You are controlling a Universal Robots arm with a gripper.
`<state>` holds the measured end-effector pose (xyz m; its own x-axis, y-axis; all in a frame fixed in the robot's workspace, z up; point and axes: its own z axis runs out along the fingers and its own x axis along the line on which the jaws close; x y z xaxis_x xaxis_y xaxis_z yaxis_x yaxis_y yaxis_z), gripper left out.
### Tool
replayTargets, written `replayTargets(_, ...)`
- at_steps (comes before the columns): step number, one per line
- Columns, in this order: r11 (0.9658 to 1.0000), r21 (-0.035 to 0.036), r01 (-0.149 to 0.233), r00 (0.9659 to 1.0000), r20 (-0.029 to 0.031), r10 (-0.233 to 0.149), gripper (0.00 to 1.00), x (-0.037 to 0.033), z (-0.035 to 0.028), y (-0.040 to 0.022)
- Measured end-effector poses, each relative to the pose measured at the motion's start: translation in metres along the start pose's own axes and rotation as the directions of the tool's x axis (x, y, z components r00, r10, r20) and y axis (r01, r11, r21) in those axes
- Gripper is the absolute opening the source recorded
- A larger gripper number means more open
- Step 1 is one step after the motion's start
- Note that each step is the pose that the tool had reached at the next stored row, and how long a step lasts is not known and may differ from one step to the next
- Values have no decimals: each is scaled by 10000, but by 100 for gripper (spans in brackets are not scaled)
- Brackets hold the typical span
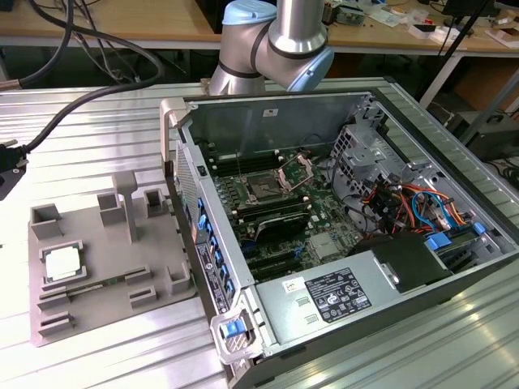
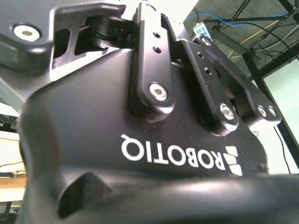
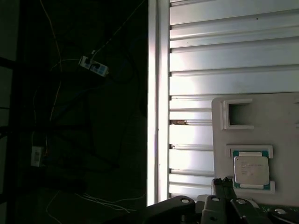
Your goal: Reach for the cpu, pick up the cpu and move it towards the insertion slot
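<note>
The cpu (image 1: 63,263) is a small silvery square chip lying flat in a raised frame of the grey plastic tray (image 1: 122,288), on the exterior view's left. In the first wrist view the cpu (image 3: 251,170) lies on the tray (image 3: 280,126), just past the black linkage of my gripper (image 3: 224,207). The second wrist view has the gripper (image 2: 187,116) body and link arms close up. The insertion slot (image 1: 263,190) is a dark square socket with a metal frame on the green board inside the open computer case (image 1: 243,340). The gripper holds nothing that I can see.
The ribbed metal table (image 1: 105,121) carries the tray and the case. Its edge (image 3: 158,93) runs beside the tray, with dark floor and cables beyond. A black part with thick cables (image 1: 10,170) sits at the exterior view's left edge. The arm's joints (image 1: 280,40) stand behind the case.
</note>
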<state>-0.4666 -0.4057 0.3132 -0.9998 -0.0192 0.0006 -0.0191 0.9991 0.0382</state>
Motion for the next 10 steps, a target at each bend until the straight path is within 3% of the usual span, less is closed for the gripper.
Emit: replayTargets(10,10000,0,-1,10000,0,1,11,0,40,-1)
